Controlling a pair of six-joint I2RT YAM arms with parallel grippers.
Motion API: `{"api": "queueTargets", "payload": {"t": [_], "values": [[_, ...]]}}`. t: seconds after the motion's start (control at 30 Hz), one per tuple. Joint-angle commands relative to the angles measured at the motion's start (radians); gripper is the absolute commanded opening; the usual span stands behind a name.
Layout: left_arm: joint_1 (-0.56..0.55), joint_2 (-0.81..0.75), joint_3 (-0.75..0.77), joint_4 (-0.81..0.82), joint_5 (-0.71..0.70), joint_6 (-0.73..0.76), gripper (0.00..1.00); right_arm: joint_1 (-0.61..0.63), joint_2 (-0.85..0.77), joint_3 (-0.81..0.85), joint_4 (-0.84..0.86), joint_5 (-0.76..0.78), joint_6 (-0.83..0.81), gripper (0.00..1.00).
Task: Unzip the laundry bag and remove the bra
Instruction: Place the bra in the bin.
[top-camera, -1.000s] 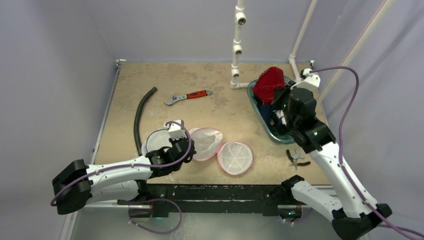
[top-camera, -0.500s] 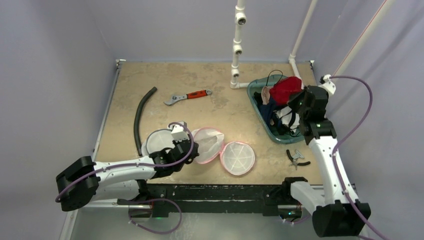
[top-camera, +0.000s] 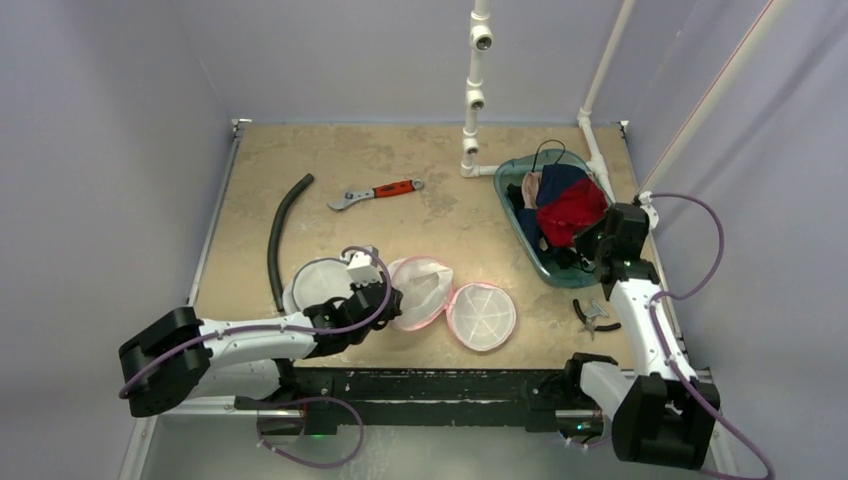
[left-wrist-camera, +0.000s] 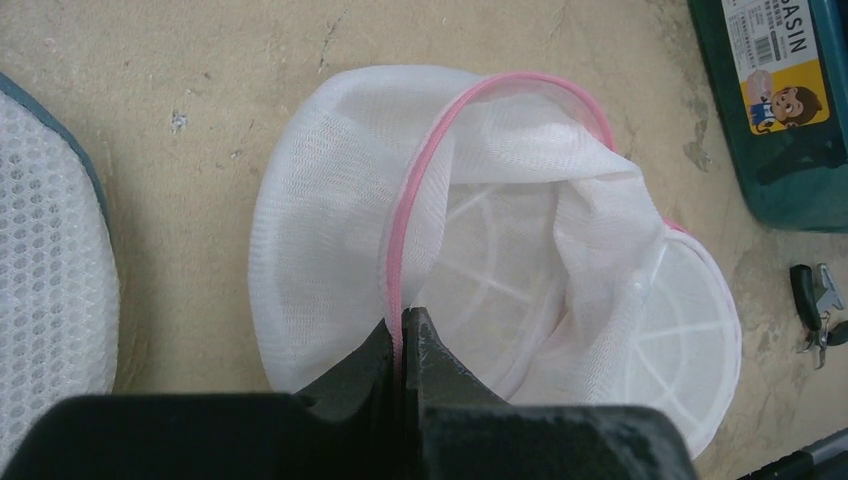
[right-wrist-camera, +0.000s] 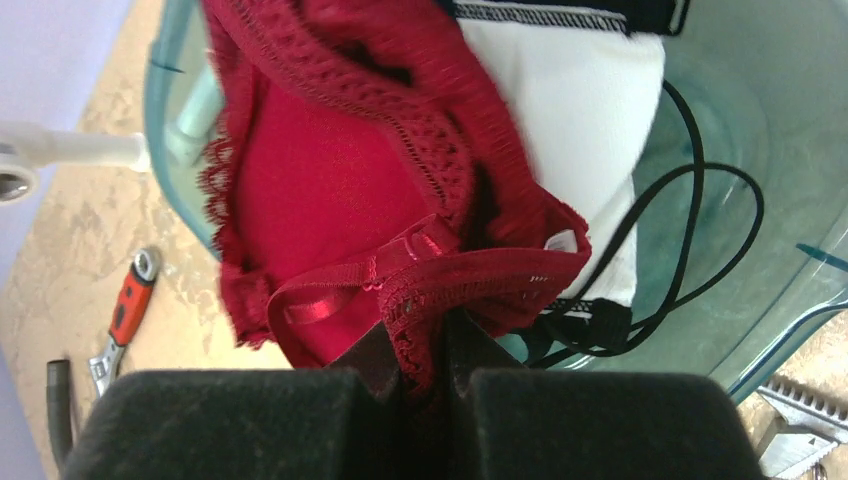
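The white mesh laundry bag (top-camera: 425, 288) lies open near the table's front, its pink zipper rim gaping and its round end panel (top-camera: 482, 316) flopped to the right. My left gripper (top-camera: 386, 300) is shut on that pink rim; the left wrist view shows the rim (left-wrist-camera: 398, 250) pinched between the jaws of the left gripper (left-wrist-camera: 403, 325). No garment shows inside the bag (left-wrist-camera: 520, 240). The red lace bra (top-camera: 573, 212) rests on clothes in the teal bin (top-camera: 515, 225). At the bin's near right side my right gripper (top-camera: 592, 240) is shut on the bra's lace edge (right-wrist-camera: 450, 290).
A second mesh bag with a grey rim (top-camera: 313, 280) lies left of my left gripper. A black hose (top-camera: 280, 235), a red-handled wrench (top-camera: 378, 192) and pliers (top-camera: 596, 316) lie on the table. White pipes (top-camera: 474, 100) stand at the back. The bin also holds dark clothes and a black cable (right-wrist-camera: 700, 200).
My right arm has drawn back and down, bringing the bra from above the bin onto the clothes inside it. My left gripper has shifted slightly right with the bag's rim.
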Motion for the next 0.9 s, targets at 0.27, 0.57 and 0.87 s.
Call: {"api": "queueTargets", "payload": {"t": [0.27,0.57,0.87], "values": [[0.005,0.097,0.016,0.086,0.050,-0.017,0.00,-0.021,0.011,0.011,-0.038,0.092,0.070,0.63],[0.005,0.078,0.004,0.088,0.054,-0.028,0.00,-0.014,-0.124,0.134,-0.200,0.164,0.042,0.85],[0.004,0.051,-0.009,0.070,0.051,-0.033,0.00,0.026,-0.161,0.179,-0.257,0.221,0.027,0.82]]}}
